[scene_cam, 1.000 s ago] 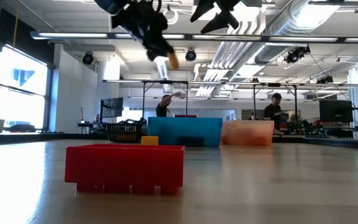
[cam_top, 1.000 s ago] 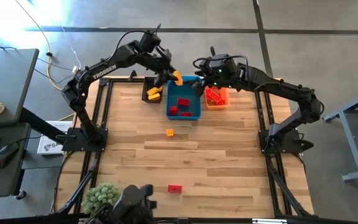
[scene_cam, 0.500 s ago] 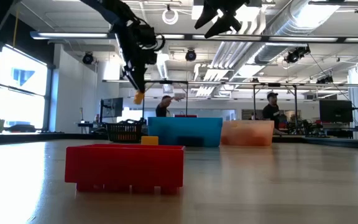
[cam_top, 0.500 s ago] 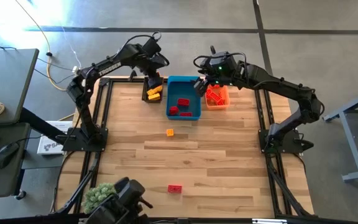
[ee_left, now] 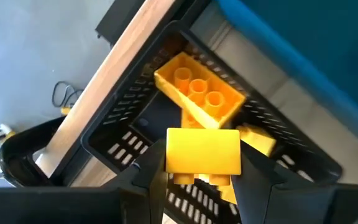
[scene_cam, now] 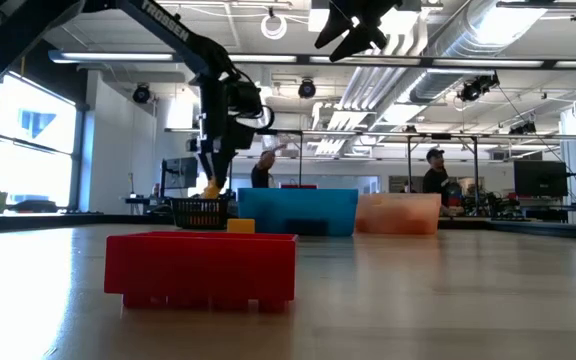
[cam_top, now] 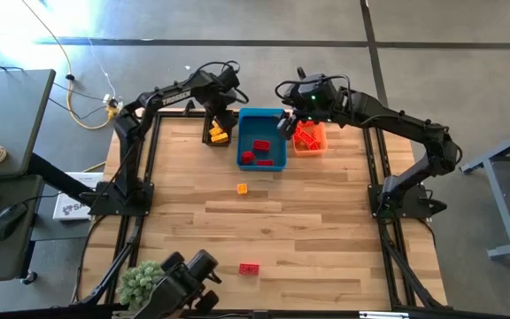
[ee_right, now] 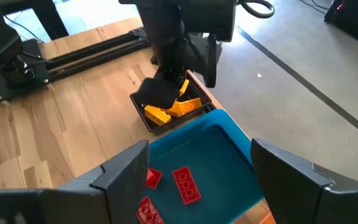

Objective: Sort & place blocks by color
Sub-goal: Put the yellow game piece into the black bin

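While left claw point(ee_left: 204, 180) grips a yellow block point(ee_left: 204, 151) over the black bin point(ee_left: 114, 142) and right claw point(ee_right: 197, 168) hangs open, orange block point(cam_top: 243, 189) and red block point(cam_top: 249, 268) remain on the bench point(cam_top: 326, 230).

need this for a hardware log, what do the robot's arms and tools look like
Both arms are dark, slim and jointed. The left arm carries white TROSSEN lettering along a link and a looped black cable near its wrist. The right arm shows a small green light near its wrist. The right tool has two broad, angular black fingers.
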